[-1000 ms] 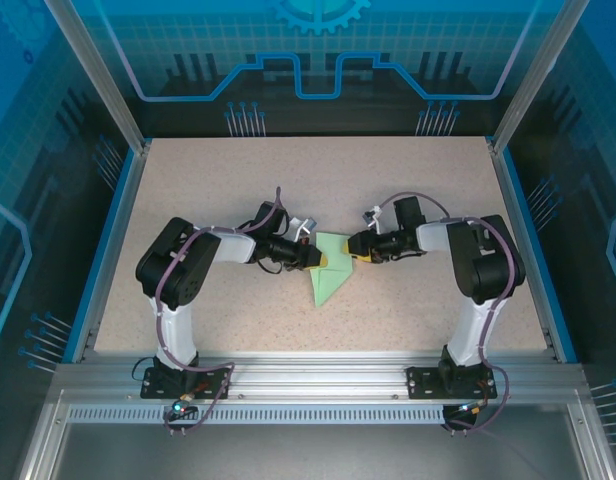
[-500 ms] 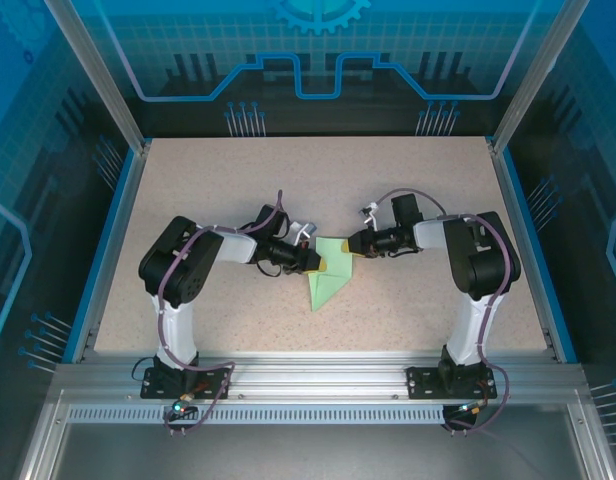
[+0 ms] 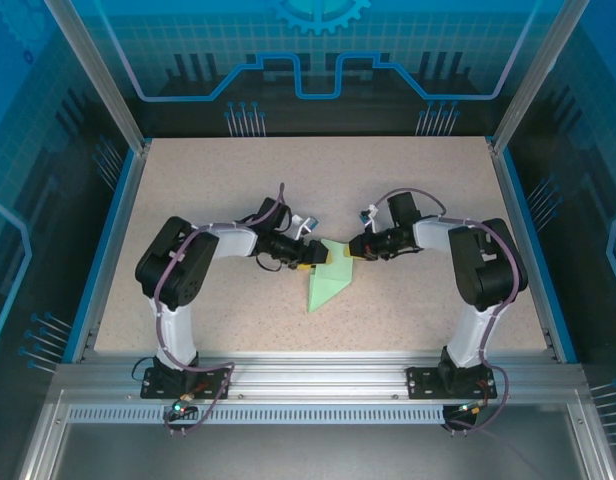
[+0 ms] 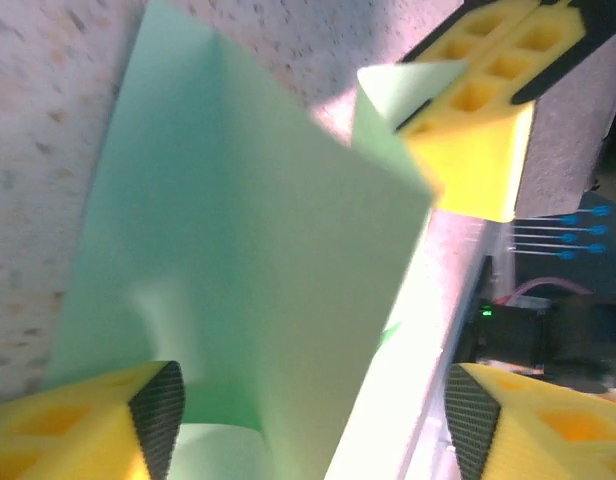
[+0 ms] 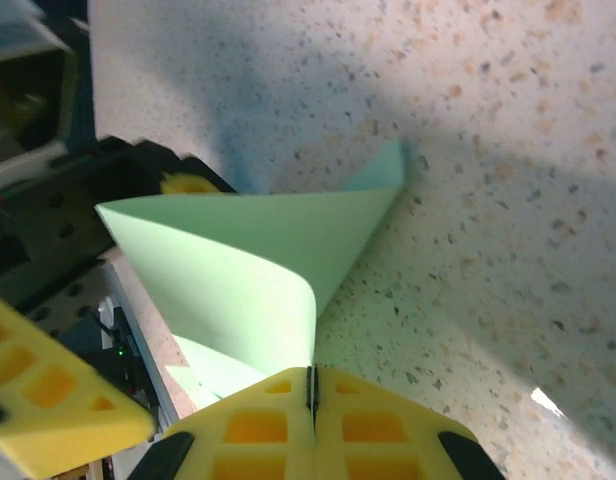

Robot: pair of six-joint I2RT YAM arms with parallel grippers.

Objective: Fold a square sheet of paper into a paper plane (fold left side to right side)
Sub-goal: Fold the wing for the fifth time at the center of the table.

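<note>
Paper (image 3: 328, 282) well inside table (image 3: 408, 190) edges. My right gripper (image 5: 310, 388) pinches its lifted flap; my left gripper (image 4: 313, 405) spread astride it.

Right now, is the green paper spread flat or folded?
Folded: the green paper shows overlapping layers, one flap curling up into the shut right pincer.

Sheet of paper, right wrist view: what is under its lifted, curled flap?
Under the flap of the sheet of paper, pinched by the right gripper, a lower paper layer shows. The table beneath that layer is covered.
</note>
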